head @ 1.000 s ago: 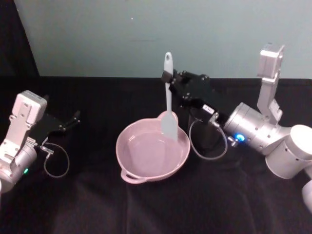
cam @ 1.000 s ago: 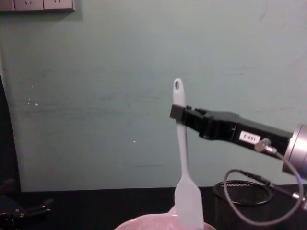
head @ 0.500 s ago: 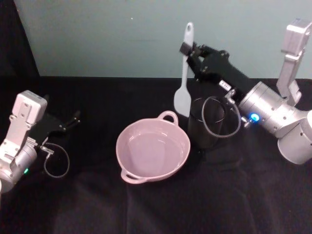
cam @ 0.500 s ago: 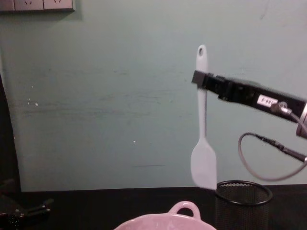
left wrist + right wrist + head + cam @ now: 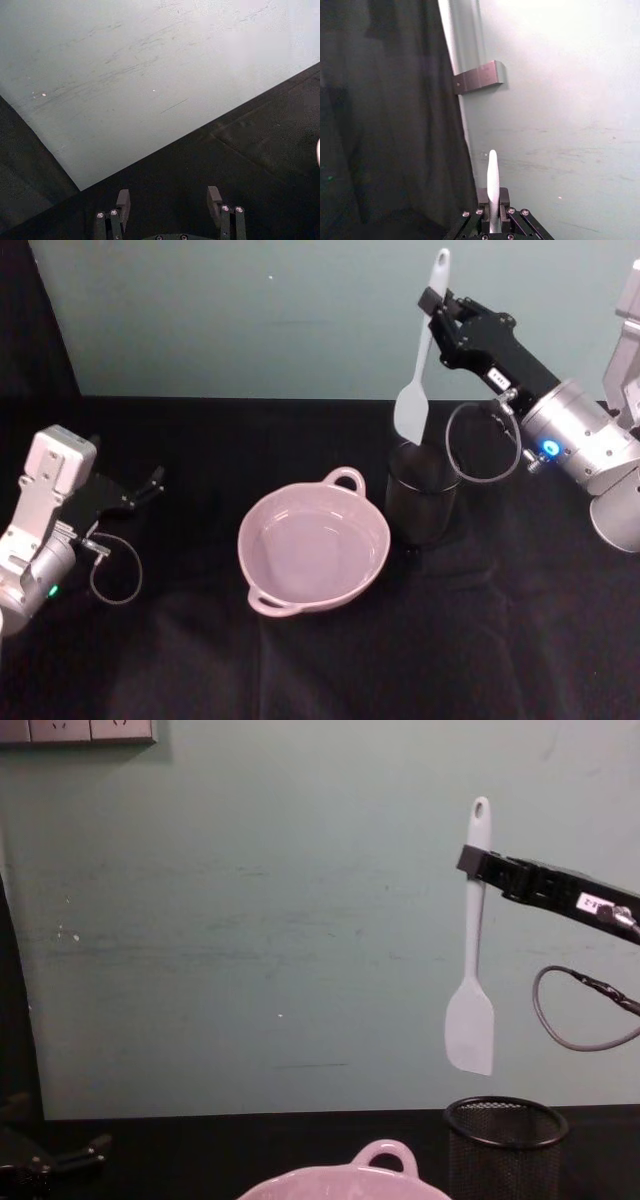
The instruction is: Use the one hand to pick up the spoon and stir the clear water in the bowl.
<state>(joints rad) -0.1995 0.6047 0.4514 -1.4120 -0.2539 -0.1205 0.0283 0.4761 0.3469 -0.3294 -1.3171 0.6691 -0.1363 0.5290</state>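
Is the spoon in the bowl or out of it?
Out. The right gripper holds the spoon upright, blade down, above the black mesh cup beside the bowl.

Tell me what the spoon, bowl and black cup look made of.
The spoon: likely white plastic or silicone, matte, smooth blade. The bowl: pale pink, glossy with highlights, probably glazed ceramic, maybe plastic. The cup: black wire mesh, see-through wall, apparently metal.

Right pincer (image 5: 432,302) held high, clamped; left pincer (image 5: 152,481) parked low, seemingly open.
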